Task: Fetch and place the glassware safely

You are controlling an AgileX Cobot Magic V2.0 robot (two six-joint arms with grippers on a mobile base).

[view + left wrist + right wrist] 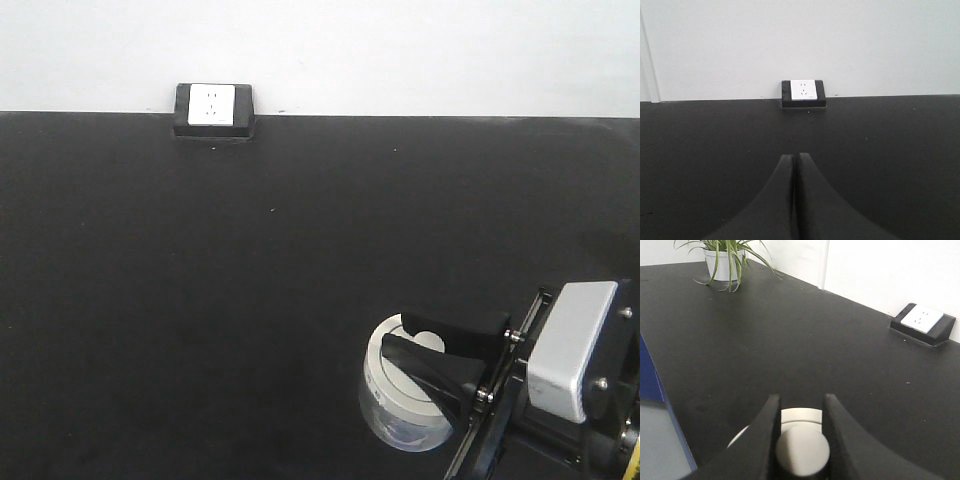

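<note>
A black-framed white socket (213, 108) sits at eleven o'clock on the black desk (250, 280), against the white wall (400, 50). The right wrist view shows a potted plant (724, 260) at eleven o'clock.

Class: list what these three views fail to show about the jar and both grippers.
- Front view: jar right side, behind right gripper.
- Right wrist: glass body, beneath lid and fingers; grip on knob unclear.
- Left wrist: left gripper base, cut by bottom edge.
</note>
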